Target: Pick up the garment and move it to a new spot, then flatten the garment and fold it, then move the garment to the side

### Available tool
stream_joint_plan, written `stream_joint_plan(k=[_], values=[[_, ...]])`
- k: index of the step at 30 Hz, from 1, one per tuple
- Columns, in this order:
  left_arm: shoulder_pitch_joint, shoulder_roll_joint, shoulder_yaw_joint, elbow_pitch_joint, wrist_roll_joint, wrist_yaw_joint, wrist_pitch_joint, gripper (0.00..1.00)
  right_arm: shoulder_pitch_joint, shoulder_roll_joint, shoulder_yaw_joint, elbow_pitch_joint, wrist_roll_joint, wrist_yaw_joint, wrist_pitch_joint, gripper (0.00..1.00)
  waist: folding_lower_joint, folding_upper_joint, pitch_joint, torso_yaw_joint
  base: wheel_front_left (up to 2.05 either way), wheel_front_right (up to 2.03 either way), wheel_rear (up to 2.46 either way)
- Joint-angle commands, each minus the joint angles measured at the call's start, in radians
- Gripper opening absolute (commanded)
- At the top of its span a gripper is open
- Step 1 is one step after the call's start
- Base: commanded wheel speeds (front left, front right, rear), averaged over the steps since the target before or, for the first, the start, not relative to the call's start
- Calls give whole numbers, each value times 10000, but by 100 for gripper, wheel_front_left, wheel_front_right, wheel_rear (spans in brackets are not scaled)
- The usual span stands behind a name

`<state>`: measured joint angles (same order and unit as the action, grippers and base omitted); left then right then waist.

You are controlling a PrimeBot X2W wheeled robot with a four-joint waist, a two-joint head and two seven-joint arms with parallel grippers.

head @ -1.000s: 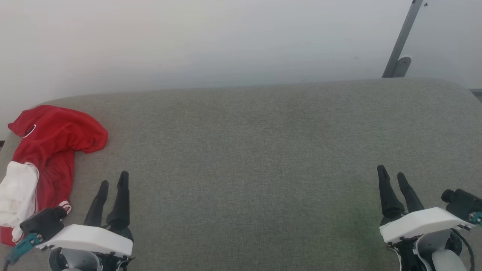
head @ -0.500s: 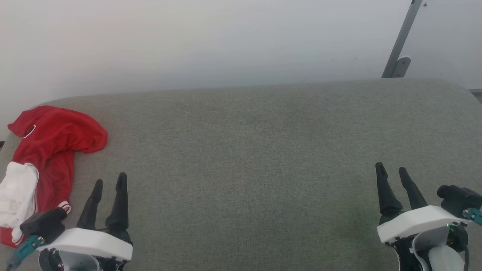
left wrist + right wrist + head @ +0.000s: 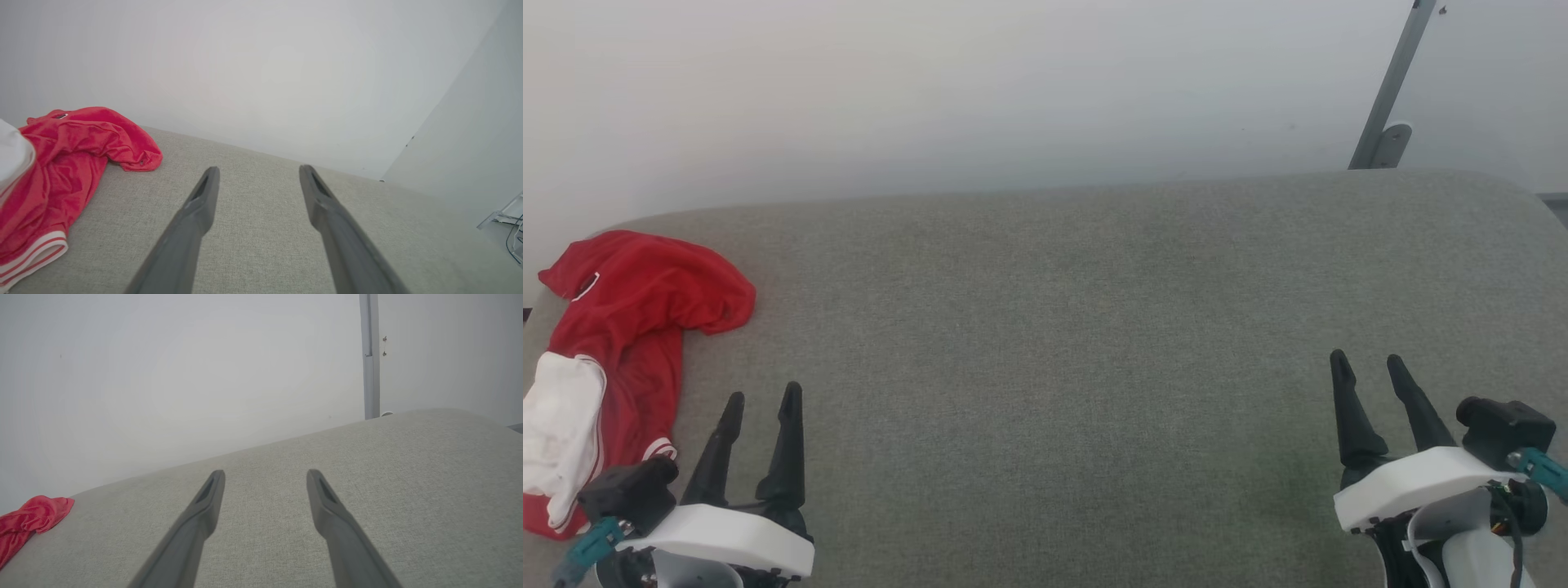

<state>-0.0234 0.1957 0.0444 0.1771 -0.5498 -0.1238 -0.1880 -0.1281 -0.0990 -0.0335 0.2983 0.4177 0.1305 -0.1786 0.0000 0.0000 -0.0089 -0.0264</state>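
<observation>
The garment (image 3: 629,327), a crumpled red T-shirt with a white sleeve and striped trim, lies bunched at the far left edge of the grey padded table (image 3: 1062,327). In the left wrist view the garment (image 3: 69,159) sits left of the fingers, striped hem near the bottom corner. My left gripper (image 3: 762,394) hovers open just right of the garment's lower end, nothing between its fingers. At the lower right my right gripper (image 3: 1366,363) is open and empty, far from the garment (image 3: 28,520), which shows as a red patch at that view's left edge.
A white wall runs behind the table's rounded far edge. A grey metal post (image 3: 1390,90) with a bracket stands at the back right corner. The table's left edge lies right under the garment.
Both grippers barely shifted in the head view but turned a little. The garment has not moved.
</observation>
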Motion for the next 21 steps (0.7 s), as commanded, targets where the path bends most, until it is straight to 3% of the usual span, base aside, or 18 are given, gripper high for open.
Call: stream_joint_plan(k=[1,21], values=[[29,101,-19,-83,300,-61,-123,100,-173,-31,31,-74,-318,3,-140,100,0,0,-4,-6,0,0,0],[156,310,-195,-181,1487,-72,-512,100,-252,-76,110,-55,-1847,3,-542,100,0,0,-20,-40,0,0,0]])
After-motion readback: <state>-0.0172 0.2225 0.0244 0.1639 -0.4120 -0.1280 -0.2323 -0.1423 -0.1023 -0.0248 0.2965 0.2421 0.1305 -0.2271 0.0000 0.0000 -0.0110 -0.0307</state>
